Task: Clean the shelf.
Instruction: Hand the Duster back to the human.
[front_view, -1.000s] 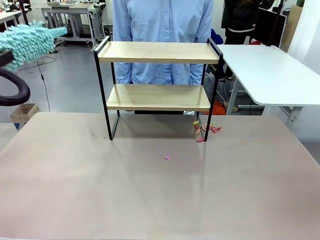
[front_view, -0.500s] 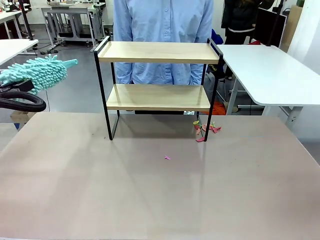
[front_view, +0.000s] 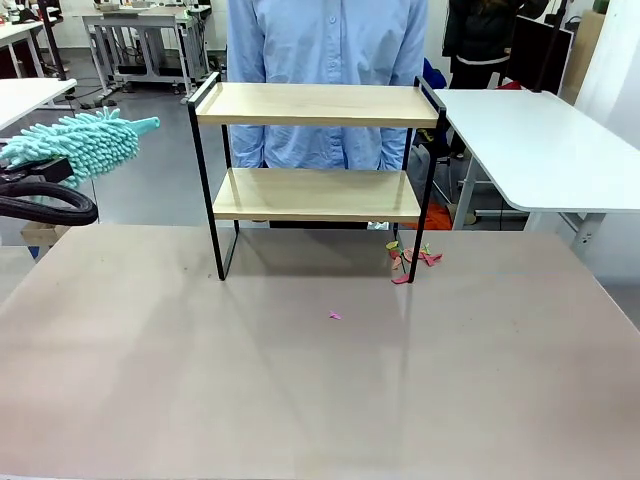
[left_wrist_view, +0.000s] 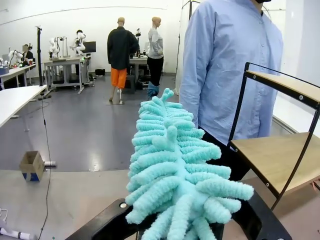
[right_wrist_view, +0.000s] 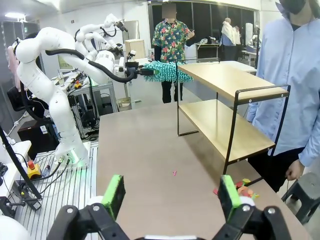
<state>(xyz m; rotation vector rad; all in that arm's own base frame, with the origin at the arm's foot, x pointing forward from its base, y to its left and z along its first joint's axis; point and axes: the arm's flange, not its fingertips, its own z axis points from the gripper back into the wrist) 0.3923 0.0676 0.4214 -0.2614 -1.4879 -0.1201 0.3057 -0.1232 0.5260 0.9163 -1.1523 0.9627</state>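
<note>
Two grippers are in my care. My right gripper (right_wrist_view: 170, 197) stands wide open with nothing between its green pads (right_wrist_view: 114, 195), hanging above the near part of the table (front_view: 300, 390). My left gripper (left_wrist_view: 185, 227) is clenched on the turquoise duster (front_view: 75, 143), whose fluffy head points toward the shelf (front_view: 315, 175) from the left side, at about the height of the top board and clearly apart from the frame.

On the table surface I see one small pink scrap (front_view: 335, 315) near the middle, alone. Further away, a little heap of coloured scraps (front_view: 410, 258) lies touching the front right leg of the shelf. The rest of the near table surface is plain beige and gives wide room for moving.

The shelf stands upright at the far side of the table, near the centre. I can see nothing lying on its two wooden boards. The thin black frame rises a little above the top board at both ends.

Just behind the shelf stands a person (front_view: 325, 70) in a light blue shirt, very close to the far table edge. To the right, a white table (front_view: 540, 150) comes near the shelf's right side. On the left is open grey floor, with a small cardboard box (left_wrist_view: 32, 165) on it, and work benches stand far back.
</note>
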